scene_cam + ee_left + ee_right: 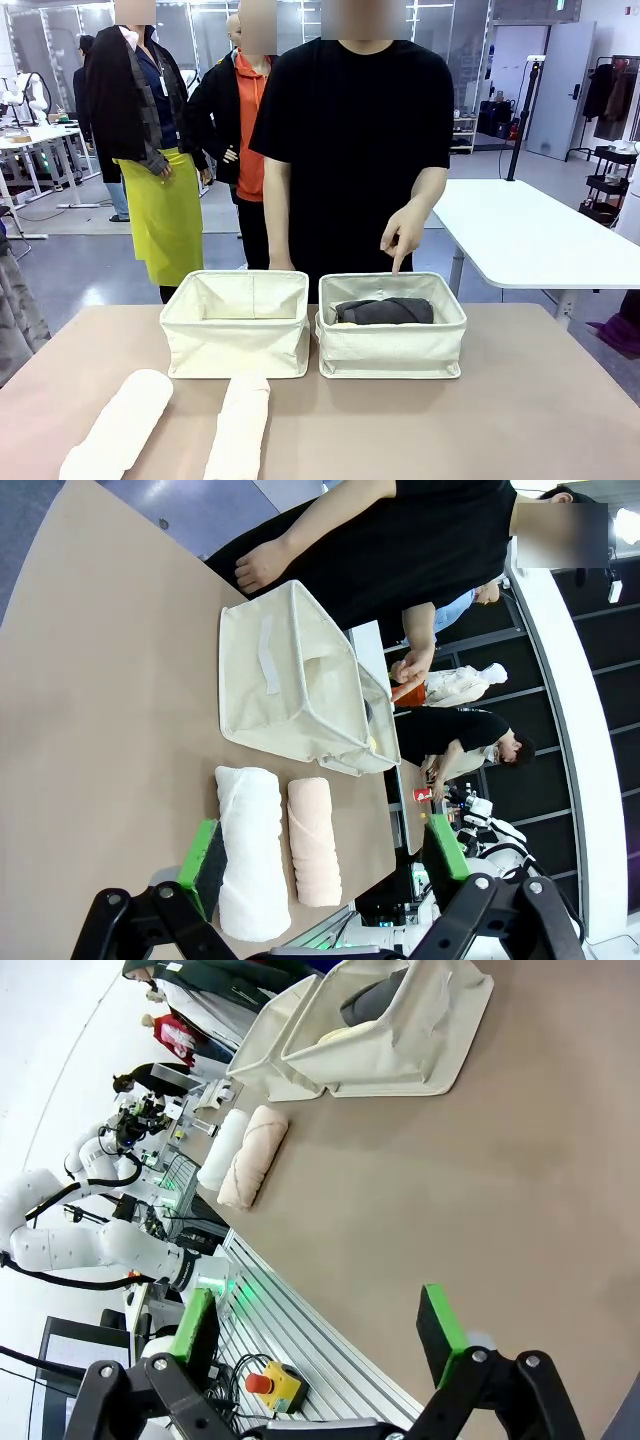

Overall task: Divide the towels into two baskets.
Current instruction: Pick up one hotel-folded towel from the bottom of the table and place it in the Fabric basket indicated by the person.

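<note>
Straight across the desk [520, 400], the front view shows two cream canvas baskets standing side by side and nearly touching. The left basket [237, 322] shows only its bare inner walls, while the right basket [392, 325] holds the dark grey towel [385, 311], lying on its side. A person in a black shirt stands behind them, and the person's hand [403, 235] points one finger down over the far rim of the right basket. Nearer the camera, the white towel [118, 430] and the cream towel [240, 425] lie on the desk in front of the left basket, near each other but apart. From the left wrist, the left hand [325, 852] hangs wide open above these two rolls; the white towel [250, 850] lies just beside one green pad and the cream towel [313, 840] sits between the pads, neither one gripped. Beyond them stands the left basket [285, 680], with the person behind it. From the right wrist, the right hand [318, 1330] is likewise spread open and holds nothing, hovering over bare desk near its edge. Well away from it stands the right basket [420, 1040], where the dark grey towel [372, 995] rests on top of a pale yellow towel [345, 1035]. The two loose rolls lie farther off, beside the left basket [275, 1045].
</note>
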`<state>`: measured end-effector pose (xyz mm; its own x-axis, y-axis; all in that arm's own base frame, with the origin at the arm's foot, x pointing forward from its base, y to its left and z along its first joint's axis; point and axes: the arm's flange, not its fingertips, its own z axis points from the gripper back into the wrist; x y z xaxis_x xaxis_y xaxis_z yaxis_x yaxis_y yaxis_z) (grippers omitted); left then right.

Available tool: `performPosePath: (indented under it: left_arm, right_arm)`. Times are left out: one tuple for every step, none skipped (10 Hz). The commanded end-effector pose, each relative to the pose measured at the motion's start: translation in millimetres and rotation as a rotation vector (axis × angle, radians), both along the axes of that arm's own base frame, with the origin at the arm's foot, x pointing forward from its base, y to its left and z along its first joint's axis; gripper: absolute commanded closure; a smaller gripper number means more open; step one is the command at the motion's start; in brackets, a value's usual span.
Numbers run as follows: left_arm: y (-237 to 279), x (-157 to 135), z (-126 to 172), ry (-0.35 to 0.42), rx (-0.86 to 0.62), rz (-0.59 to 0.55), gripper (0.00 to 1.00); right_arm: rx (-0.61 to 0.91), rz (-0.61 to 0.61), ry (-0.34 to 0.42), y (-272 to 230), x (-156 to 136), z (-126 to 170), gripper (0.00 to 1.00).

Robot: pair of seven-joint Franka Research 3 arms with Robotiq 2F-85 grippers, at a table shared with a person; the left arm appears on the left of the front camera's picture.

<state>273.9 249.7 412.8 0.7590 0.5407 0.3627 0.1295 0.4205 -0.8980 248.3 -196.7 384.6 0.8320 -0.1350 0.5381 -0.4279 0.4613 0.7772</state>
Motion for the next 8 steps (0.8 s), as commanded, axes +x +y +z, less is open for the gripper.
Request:
performPosePath:
  left_arm:
    - [1.7, -1.5, 1.2, -0.011, -0.006, 0.004, 0.00]
    - [1.7, -1.5, 1.2, -0.011, -0.006, 0.004, 0.00]
    - [1.7, -1.5, 1.2, -0.011, -0.006, 0.004, 0.00]
    - [1.7, -1.5, 1.2, -0.011, -0.006, 0.004, 0.00]
    - [1.7, -1.5, 1.2, -0.011, -0.006, 0.004, 0.00]
    - [1.7, -1.5, 1.2, -0.011, -0.006, 0.004, 0.00]
    - [1.7, -1.5, 1.2, -0.011, -0.006, 0.004, 0.00]
    - [1.7, -1.5, 1.2, -0.011, -0.006, 0.004, 0.00]
  right_arm:
    - [0.012, -0.002, -0.016, 1.3, 0.0, 2.8, 0.00]
    - [0.012, -0.002, -0.016, 1.3, 0.0, 2.8, 0.00]
    - [0.012, -0.002, -0.016, 1.3, 0.0, 2.8, 0.00]
    - [0.012, -0.002, -0.016, 1.3, 0.0, 2.8, 0.00]
    - [0.012, -0.002, -0.016, 1.3, 0.0, 2.8, 0.00]
    - [0.012, -0.002, -0.016, 1.3, 0.0, 2.8, 0.00]
    - [0.012, -0.002, -0.016, 1.3, 0.0, 2.8, 0.00]
    - [0.012, -0.002, -0.016, 1.3, 0.0, 2.8, 0.00]
